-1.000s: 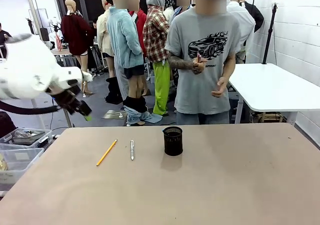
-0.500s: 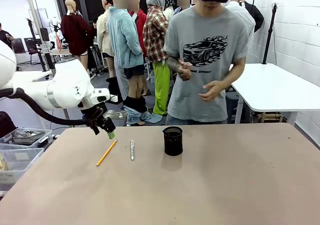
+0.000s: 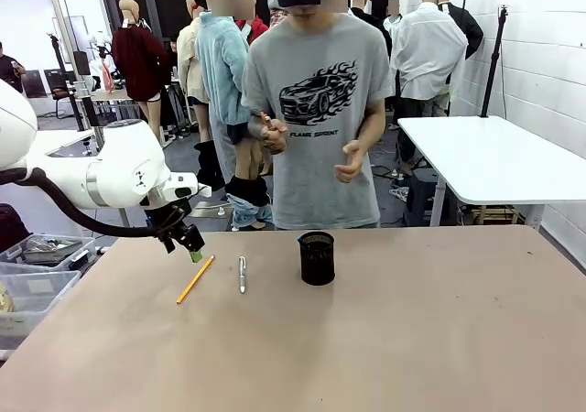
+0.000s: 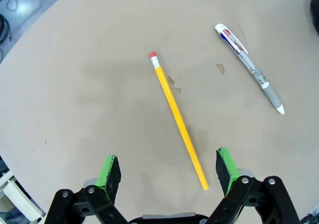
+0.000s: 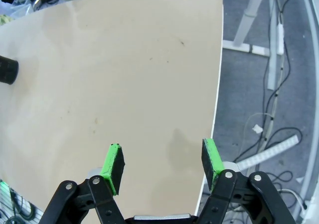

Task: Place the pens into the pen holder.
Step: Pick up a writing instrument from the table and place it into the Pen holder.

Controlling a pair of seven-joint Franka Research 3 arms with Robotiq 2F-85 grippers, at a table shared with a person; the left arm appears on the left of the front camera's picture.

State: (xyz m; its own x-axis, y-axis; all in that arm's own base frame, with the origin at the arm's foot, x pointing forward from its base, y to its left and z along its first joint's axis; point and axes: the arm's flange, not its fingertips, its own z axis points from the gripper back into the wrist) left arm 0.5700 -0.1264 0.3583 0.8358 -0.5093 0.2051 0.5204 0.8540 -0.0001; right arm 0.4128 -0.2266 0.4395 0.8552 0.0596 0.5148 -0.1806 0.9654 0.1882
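A long yellow pencil (image 3: 195,279) with a red eraser lies on the table left of centre, also in the left wrist view (image 4: 177,119). To its right lies a shorter silver-white pen (image 3: 242,274) (image 4: 250,69). The black mesh pen holder (image 3: 316,258) stands upright right of the pen; its edge shows at the right wrist view's left side (image 5: 7,69). My left gripper (image 3: 188,244) (image 4: 169,171) hovers open above the pencil's near end, nothing between its green pads. My right gripper (image 5: 163,165) is open over bare table near the table's edge.
A person in a grey T-shirt (image 3: 316,110) stands at the far side, hands held at chest height. Clear plastic bins (image 3: 37,265) sit off the table's left edge. A white table (image 3: 494,156) stands at the back right. Cables lie on the floor (image 5: 269,134) past the table edge.
My left arm swung in from the far left and came down to hover over the pencil's near end. The person stepped leftward behind the table. Pens and holder stayed put.
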